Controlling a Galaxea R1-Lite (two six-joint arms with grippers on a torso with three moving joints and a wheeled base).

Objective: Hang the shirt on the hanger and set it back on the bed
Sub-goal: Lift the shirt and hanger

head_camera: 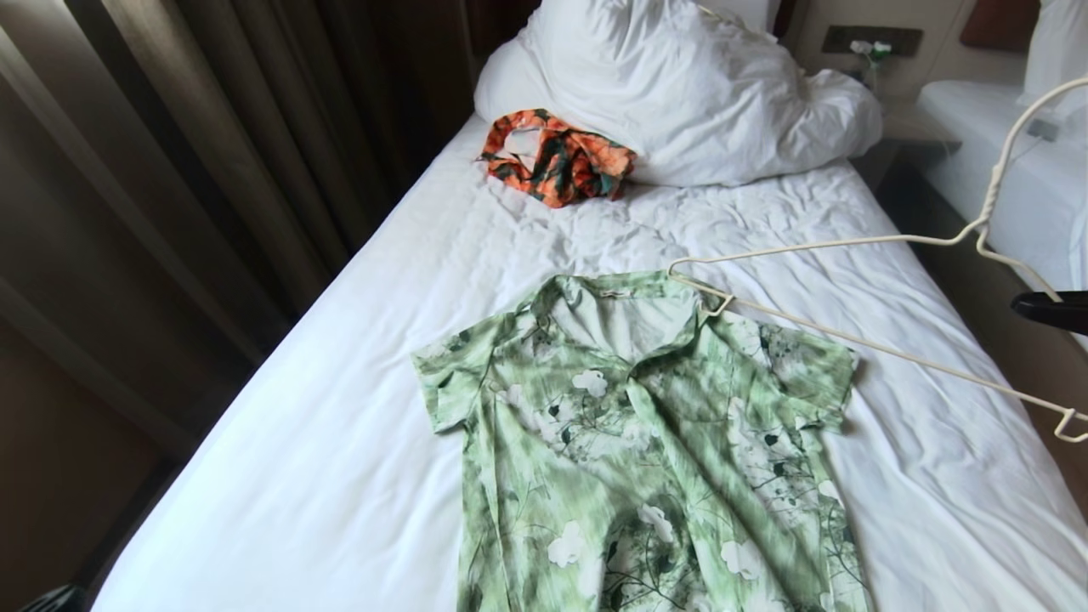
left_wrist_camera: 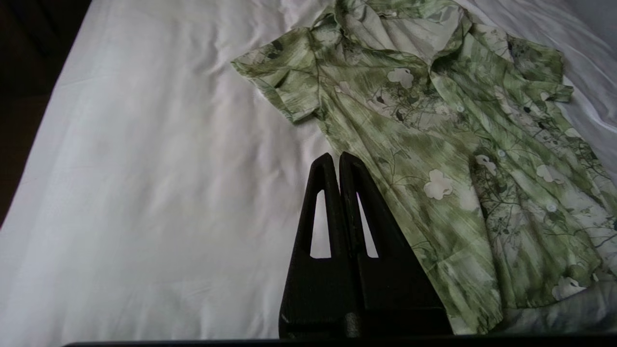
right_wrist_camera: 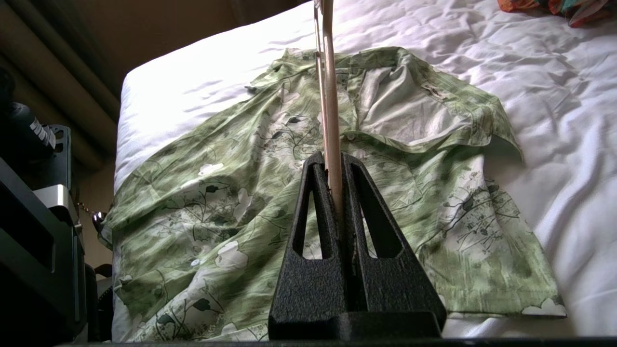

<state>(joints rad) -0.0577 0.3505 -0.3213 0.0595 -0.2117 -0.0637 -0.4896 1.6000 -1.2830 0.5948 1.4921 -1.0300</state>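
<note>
A light green floral shirt (head_camera: 646,442) lies face up and flat on the white sheet of the bed (head_camera: 323,476), its open collar toward the bunched white duvet (head_camera: 680,93) at the head end and its short sleeves spread to either side. The right gripper (right_wrist_camera: 333,161), seen in the head view only as a dark tip at the frame's right edge beyond the shirt's sleeve, has its two black fingers pressed together on the wire of the cream hanger (head_camera: 858,242), pinching it. The hanger is held above the bed and tilted: one shoulder corner sits at the shirt's collar, on the side nearest the right gripper; whether it touches the cloth cannot be told. Its curved hook rises away from the shirt toward a second white bed (head_camera: 1011,178). The left gripper (left_wrist_camera: 336,161) hovers over bare sheet just beside the shirt's other side, below that sleeve, its fingers closed against each other with nothing between them. A crumpled orange-and-green garment (head_camera: 557,157) rests beyond the shirt's collar, against the duvet. Dark curtains (head_camera: 195,144) hang alongside the bed on the far side from the hanger.
</note>
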